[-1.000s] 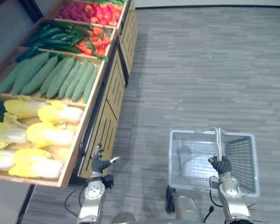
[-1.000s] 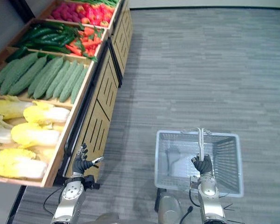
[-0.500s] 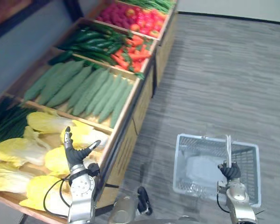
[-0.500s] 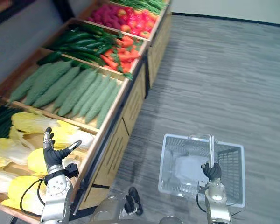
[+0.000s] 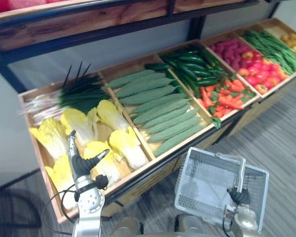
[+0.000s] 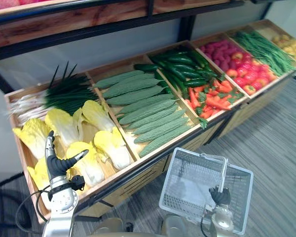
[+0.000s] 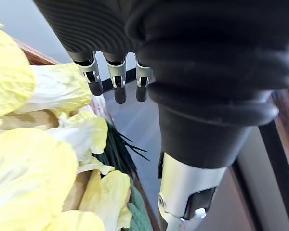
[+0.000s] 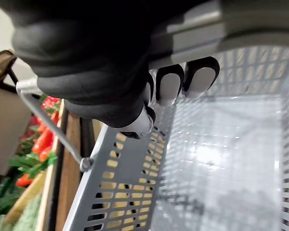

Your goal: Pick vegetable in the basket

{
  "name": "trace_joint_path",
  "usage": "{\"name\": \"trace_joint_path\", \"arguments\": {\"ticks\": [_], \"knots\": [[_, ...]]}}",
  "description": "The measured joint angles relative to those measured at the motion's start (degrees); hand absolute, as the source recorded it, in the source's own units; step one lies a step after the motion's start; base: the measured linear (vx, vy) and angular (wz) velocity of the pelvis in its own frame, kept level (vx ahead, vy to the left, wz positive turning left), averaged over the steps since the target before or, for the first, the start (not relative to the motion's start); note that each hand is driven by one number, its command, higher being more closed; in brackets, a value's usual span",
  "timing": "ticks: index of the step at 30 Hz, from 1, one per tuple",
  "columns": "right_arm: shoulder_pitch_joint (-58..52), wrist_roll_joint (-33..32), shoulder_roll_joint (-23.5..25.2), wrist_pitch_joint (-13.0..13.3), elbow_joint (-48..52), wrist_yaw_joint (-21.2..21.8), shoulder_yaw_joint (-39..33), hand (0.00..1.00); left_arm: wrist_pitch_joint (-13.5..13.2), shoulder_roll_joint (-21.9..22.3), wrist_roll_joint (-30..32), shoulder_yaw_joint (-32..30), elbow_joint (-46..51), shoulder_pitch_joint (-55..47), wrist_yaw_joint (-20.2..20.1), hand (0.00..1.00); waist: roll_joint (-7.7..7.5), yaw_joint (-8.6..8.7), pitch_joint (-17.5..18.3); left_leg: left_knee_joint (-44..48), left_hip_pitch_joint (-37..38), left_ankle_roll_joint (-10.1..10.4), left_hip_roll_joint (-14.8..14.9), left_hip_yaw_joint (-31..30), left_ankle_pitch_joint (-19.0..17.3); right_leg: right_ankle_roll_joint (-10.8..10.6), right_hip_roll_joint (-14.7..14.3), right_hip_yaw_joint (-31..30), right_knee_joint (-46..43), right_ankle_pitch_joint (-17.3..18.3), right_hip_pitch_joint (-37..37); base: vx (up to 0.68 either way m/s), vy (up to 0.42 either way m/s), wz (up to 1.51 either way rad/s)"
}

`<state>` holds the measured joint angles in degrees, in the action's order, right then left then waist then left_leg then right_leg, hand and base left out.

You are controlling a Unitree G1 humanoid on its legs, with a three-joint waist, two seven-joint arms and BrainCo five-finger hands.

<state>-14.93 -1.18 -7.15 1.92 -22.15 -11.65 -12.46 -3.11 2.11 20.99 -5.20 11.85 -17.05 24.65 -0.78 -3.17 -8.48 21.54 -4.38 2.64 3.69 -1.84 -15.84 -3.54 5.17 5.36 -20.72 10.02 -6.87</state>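
Over yellow cabbages [image 5: 79, 123], left robot hand [image 5: 81, 165] spread; right robot hand [image 5: 238, 196] curled round basket handle [image 5: 242, 173].

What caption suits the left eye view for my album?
Left robot hand open by yellow cabbages; right robot hand holding the grey basket by its handle.

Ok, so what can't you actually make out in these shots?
- Left hand, open over the cabbages: the eye views cannot show whether it touches one, and it hides those beneath.
- Basket floor: partly hidden behind the right hand, shut on the handle.
- Yellow produce, farthest right: cut by the edge, too small to name.
- Top shelf: cut off by the upper edge.
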Motion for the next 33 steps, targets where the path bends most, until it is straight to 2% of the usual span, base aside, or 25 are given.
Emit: {"name": "trace_joint_path", "arguments": {"ticks": [1, 3, 5, 7, 9, 10, 14, 16, 21, 26, 27, 33], "knots": [[-0.4, -0.3, 0.0, 0.0, 0.0, 0.1, -0.4, 1.00, 0.0, 0.0, 0.0, 0.0, -0.6, 0.6, -0.4, 0.00, 0.33, -0.62, 0.2, -1.1, 0.0, 0.3, 0.2, -0.4, 0.8, 0.2, 0.0, 1.3, 0.4, -0.2, 0.6, 0.06, -0.132, 0.39], [-1.6, -0.5, 0.0, 0.0, 0.0, 0.1, -1.2, 1.00, 0.2, -0.5, 0.1, -0.1, -1.5, 1.6, -0.9, 0.00, 0.22, -0.64, 0.3, -2.1, -0.5, 0.5, -0.2, -2.5, 1.7, 0.3, 0.4, 3.5, 1.4, -0.2, 1.6, 0.04, -0.086, 0.56], [-2.6, -0.5, 0.1, 0.0, 0.0, 0.1, -2.2, 1.00, 0.5, -1.3, 0.8, 0.0, -3.1, 3.8, -0.9, 0.00, -0.60, -0.41, 0.7, -4.1, -1.4, 0.8, -0.9, -3.0, 4.2, 0.3, 1.5, 5.9, 2.1, -0.2, 1.7, 0.01, -0.055, 0.83], [-3.2, -0.6, 0.3, 0.0, 0.0, 0.1, -4.0, 1.00, 1.0, -2.5, 2.1, -0.1, -4.8, 6.0, -1.0, 0.00, -1.29, 0.01, 0.9, -6.7, -2.3, 0.7, -0.9, 0.3, 7.0, 0.7, 2.9, 8.7, 2.8, -0.5, 1.8, -0.04, -0.013, 0.74], [-3.2, -0.6, 0.4, 0.0, -0.1, 0.1, -4.5, 1.00, 1.3, -4.2, 2.4, -0.2, -6.2, 6.5, -0.9, 0.00, -1.50, 0.79, 1.0, -8.8, -1.8, -0.2, 2.1, 9.3, 7.4, 0.7, 3.3, 9.7, 3.6, -0.9, 2.1, -0.06, -0.002, 0.31], [-3.3, -0.6, 0.4, 0.0, -0.4, 0.1, -4.5, 1.00, 1.4, -4.7, 2.5, -0.2, -7.6, 7.1, -0.9, 0.00, -1.44, 0.99, 1.1, -9.5, -1.6, -0.1, 2.8, 11.3, 8.2, 0.6, 3.4, 10.1, 4.0, -1.0, 2.3, -0.06, -0.011, 0.25], [-1.9, -0.6, 0.3, 0.1, -4.7, 0.2, -3.2, 1.00, 2.2, -7.1, 3.7, 0.0, -16.9, 11.4, -1.0, 0.00, -1.61, 1.44, 1.3, -15.4, -0.8, 0.2, 1.9, 11.6, 13.1, 0.2, 3.2, 10.1, 7.4, -3.4, 2.1, -0.03, 0.021, 0.06], [0.0, -0.6, 0.3, 0.1, -6.3, 0.5, -1.9, 1.00, 2.9, -8.8, 4.0, 0.1, -21.9, 13.3, -1.0, 0.00, -1.60, 2.55, 1.2, -18.8, -1.0, 0.3, 1.7, 11.8, 16.0, 0.5, 2.7, 9.6, 9.1, -5.1, 0.2, -0.02, 0.007, -0.13], [2.1, -0.6, -0.2, 0.3, -6.9, 0.6, -0.6, 1.00, 3.4, -10.5, 4.6, 0.9, -29.4, 18.3, -1.0, 0.00, -1.40, 2.75, 0.3, -22.2, -2.2, 0.6, 1.6, 12.8, 18.6, 0.9, 1.7, 8.6, 8.7, -5.9, -3.5, -0.05, -0.013, -0.12], [4.9, -0.6, -1.7, 0.5, -6.8, 0.6, -0.4, 1.00, 3.7, -13.2, 5.0, 3.0, -32.3, 25.0, -1.0, 0.00, -1.73, 2.66, -3.1, -23.8, -5.0, 0.8, 1.9, 13.0, 20.7, 1.4, 1.7, 8.6, 5.8, -5.5, -8.0, -0.06, -0.031, 0.03], [5.8, -0.6, -2.3, 0.5, -6.7, 0.6, -0.2, 1.00, 3.6, -14.2, 5.4, 3.9, -34.2, 27.1, -1.1, 1.00, -1.87, 2.64, -4.1, -23.8, -5.1, 1.0, 2.1, 13.1, 20.9, 1.6, 1.7, 8.4, 5.0, -5.4, -8.6, -0.03, -0.042, -0.02], [7.0, -0.6, -2.5, 1.6, -4.8, 0.7, 1.5, 1.00, 3.5, -15.4, 8.2, 5.2, -38.4, 33.2, -1.1, 1.00, -2.24, 2.41, -6.2, -25.6, -6.9, 1.4, 2.3, 13.1, 22.4, 2.3, 1.7, 8.6, 2.9, -4.6, -11.4, -0.01, -0.017, 0.01]]}}
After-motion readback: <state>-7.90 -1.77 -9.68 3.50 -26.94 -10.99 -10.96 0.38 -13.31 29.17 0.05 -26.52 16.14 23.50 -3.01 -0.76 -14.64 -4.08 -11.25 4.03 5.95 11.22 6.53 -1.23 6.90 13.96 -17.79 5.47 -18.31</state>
